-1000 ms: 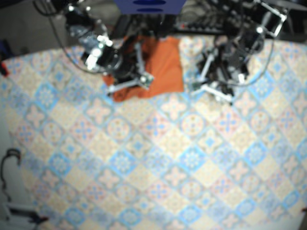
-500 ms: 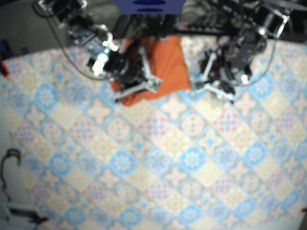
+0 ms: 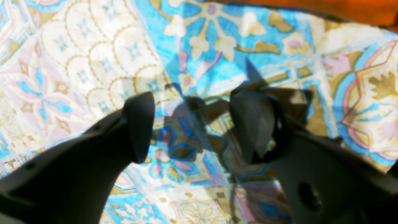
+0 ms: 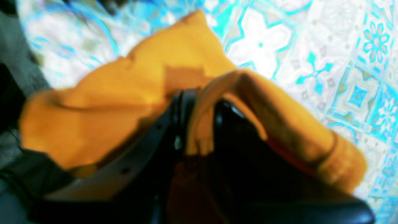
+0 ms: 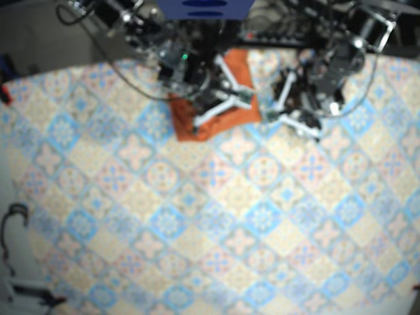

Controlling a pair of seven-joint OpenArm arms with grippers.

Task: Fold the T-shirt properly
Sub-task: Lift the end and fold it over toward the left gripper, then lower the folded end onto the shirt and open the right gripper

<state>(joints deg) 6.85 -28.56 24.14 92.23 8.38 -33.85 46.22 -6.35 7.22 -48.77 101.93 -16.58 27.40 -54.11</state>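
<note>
Shirt (image 5: 186, 123): orange, bunched at top centre of the base view.
Right gripper (image 4: 200, 105): pinching a raised shirt fold (mid-fold, by the look).
Left gripper (image 3: 192, 124): spread, empty, over tablecloth (image 3: 93, 46).
Next: lay the fold flat, then release.

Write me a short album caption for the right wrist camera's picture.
The robot's right hand pinches a fold of the orange T-shirt, with the patterned tablecloth behind it.

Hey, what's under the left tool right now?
Below the open left tool: only patterned tablecloth and its shadow. The orange T-shirt lies farther off, not underneath. What its fingers cover is hidden.
</note>
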